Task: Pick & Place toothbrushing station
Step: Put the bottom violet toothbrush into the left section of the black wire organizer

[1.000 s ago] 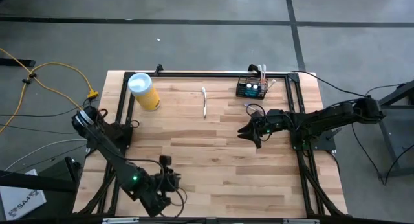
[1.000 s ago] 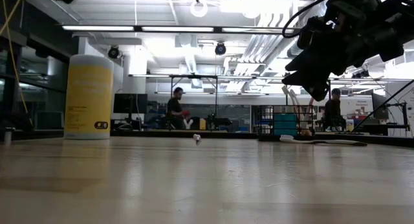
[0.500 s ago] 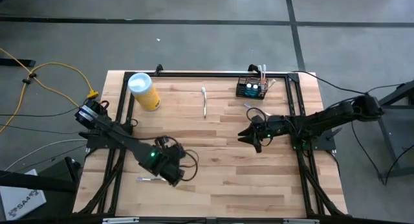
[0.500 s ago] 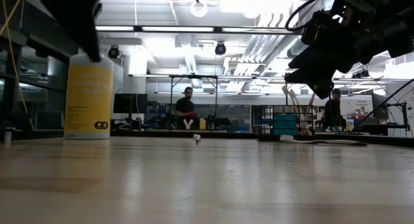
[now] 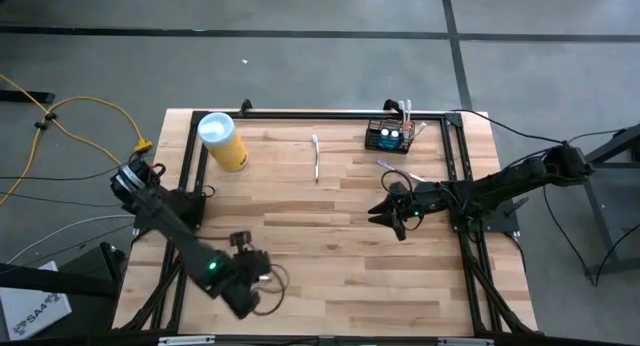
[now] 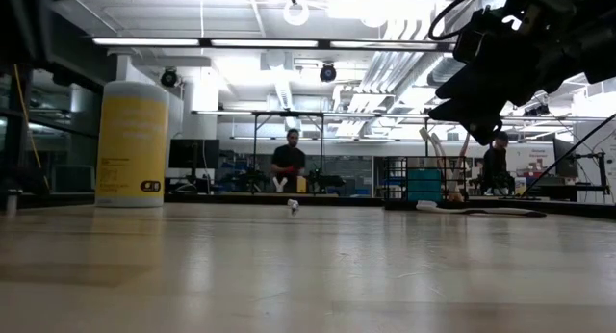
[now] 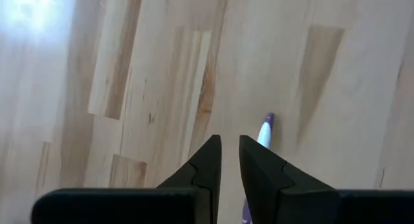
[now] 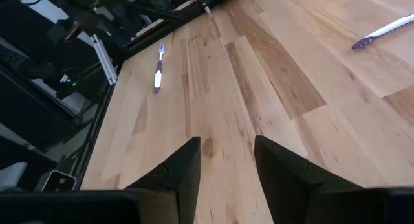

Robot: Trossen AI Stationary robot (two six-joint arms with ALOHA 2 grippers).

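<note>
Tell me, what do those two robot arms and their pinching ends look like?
Both arms are dark, nearly black, built of jointed segments with thin black cables looping along them. The left arm shows a small green light near its wrist. Each end effector, left and right, has two flat black fingers tapering to blunt tips. No markings can be made out.

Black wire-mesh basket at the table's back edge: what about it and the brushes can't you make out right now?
- Black wire-mesh basket, high view: too small to tell its compartments or contents.
- Purple-and-white toothbrush, left wrist view: lower part hidden behind the left gripper.
- Second toothbrush, right wrist view: cut off by the picture's edge.
</note>
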